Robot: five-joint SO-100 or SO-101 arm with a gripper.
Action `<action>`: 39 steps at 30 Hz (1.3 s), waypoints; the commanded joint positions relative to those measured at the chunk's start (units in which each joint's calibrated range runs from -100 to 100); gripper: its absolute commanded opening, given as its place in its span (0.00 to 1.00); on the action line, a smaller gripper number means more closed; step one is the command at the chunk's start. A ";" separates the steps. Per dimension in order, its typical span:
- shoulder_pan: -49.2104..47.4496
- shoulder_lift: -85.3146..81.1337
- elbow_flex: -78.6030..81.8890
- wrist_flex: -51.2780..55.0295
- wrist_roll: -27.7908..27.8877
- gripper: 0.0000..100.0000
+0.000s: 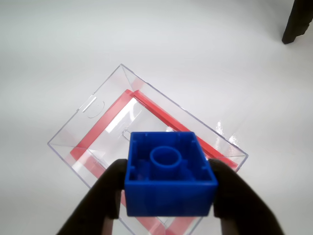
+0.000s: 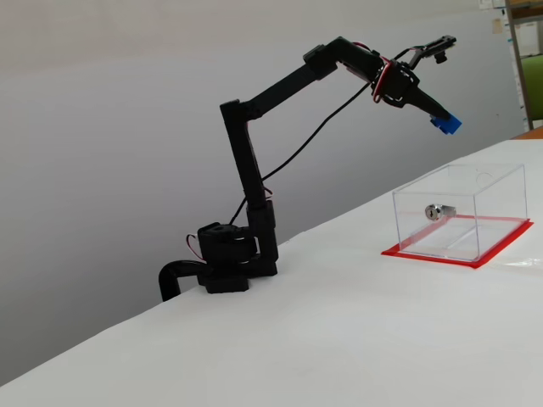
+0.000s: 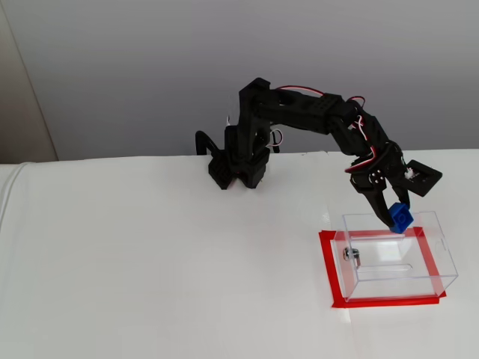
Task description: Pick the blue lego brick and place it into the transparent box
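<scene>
Blue lego brick held in the air above the transparent box.
The tool (image 1: 168, 188) is clamped on the blue lego brick (image 1: 169, 175), raised over the transparent box (image 2: 459, 210) on the white worktop (image 3: 165, 262).

White table (image 3: 150, 284). Arm base (image 3: 238, 168) sits at its far edge in a fixed view. Transparent box (image 3: 397, 258) stands on a red base (image 3: 374, 302), well apart from the arm base.

In the wrist view the blue lego brick (image 1: 170, 174) hid part of the transparent box; the hand's (image 1: 168, 196) 2 fingers ran off the bottom edge.
</scene>
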 commanded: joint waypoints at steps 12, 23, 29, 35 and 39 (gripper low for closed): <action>-1.56 2.87 -5.74 -0.09 0.14 0.12; -1.64 2.87 -5.65 -0.09 0.19 0.24; -1.78 2.62 -5.65 -0.09 0.19 0.24; -2.15 2.45 -5.65 -0.09 0.19 0.24; -2.15 2.45 -5.65 -0.09 0.19 0.24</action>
